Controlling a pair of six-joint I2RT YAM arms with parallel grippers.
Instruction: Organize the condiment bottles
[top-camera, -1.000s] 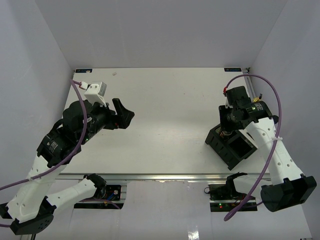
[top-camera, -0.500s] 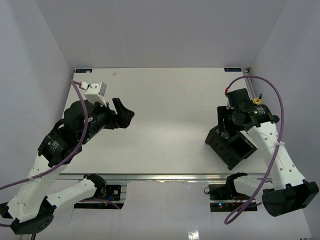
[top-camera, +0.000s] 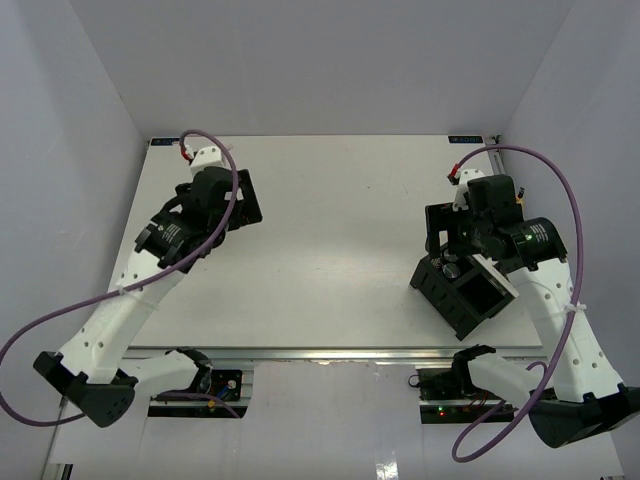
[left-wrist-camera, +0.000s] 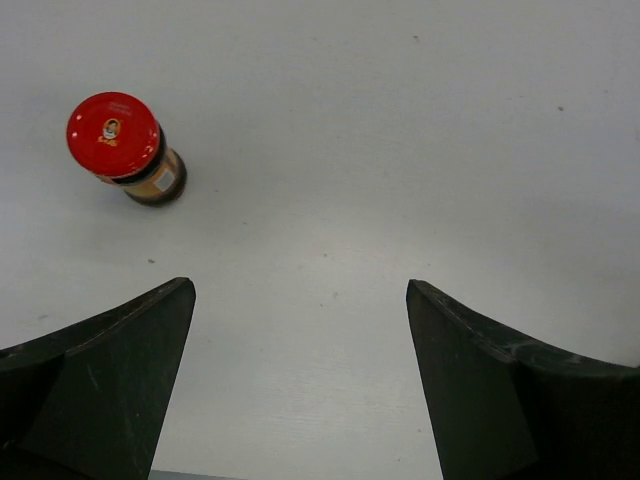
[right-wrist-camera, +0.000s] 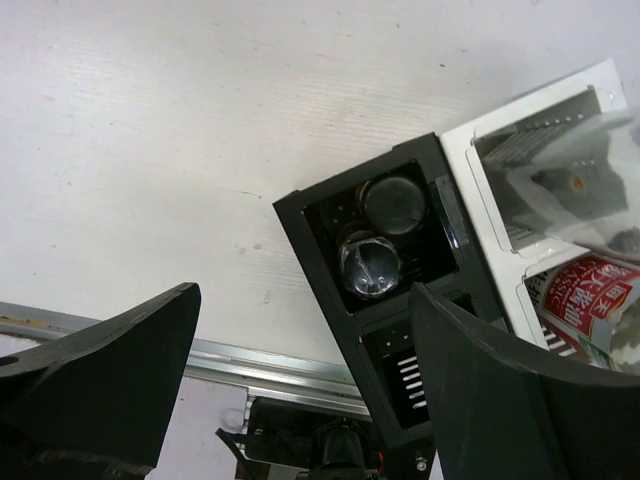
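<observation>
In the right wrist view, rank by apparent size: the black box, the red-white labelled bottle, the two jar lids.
1. black box
2. red-white labelled bottle, only partly visible
3. upper jar lid and lower jar lid: alike, unranked

Bright, even overhead light washes the white table (top-camera: 340, 230), shadows soft; the red-capped jar (left-wrist-camera: 125, 147) is crisp (faint shadow at its base), the black box (right-wrist-camera: 410, 305) murky inside, a pale blur at the right wrist view's upper right.

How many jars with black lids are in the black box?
2. In the right wrist view, the upper jar and the lower jar stand side by side in one compartment of the black box. Other compartments are partly hidden.
</observation>
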